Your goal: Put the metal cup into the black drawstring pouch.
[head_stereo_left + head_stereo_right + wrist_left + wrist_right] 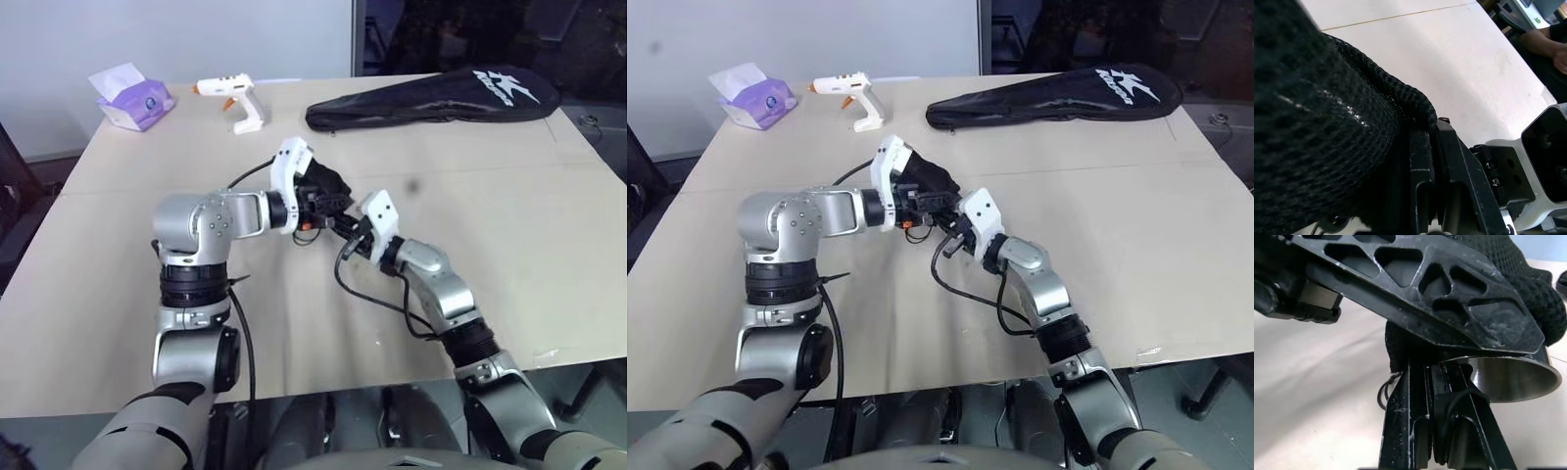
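Note:
Above the table's middle, both grippers meet at the black drawstring pouch [328, 186], a bunched mesh bag. My left gripper [336, 209] is shut on the pouch, whose mesh [1317, 122] bulges beside its fingers [1422, 161]. In the right wrist view the metal cup [1513, 377] shows its shiny open end, while the pouch [1528, 289] covers its upper part. One left finger [1449, 293] crosses above the cup's rim. My right gripper [1420, 367] is shut on the pouch's lower edge, beside the cup. The rest of the cup is hidden by fabric.
A long black racket cover [431, 98] with a white logo lies at the table's far right. A white glue gun [240, 103] and a purple tissue pack [132, 98] sit at the far left. A person's arm [1552, 44] shows beyond the table edge.

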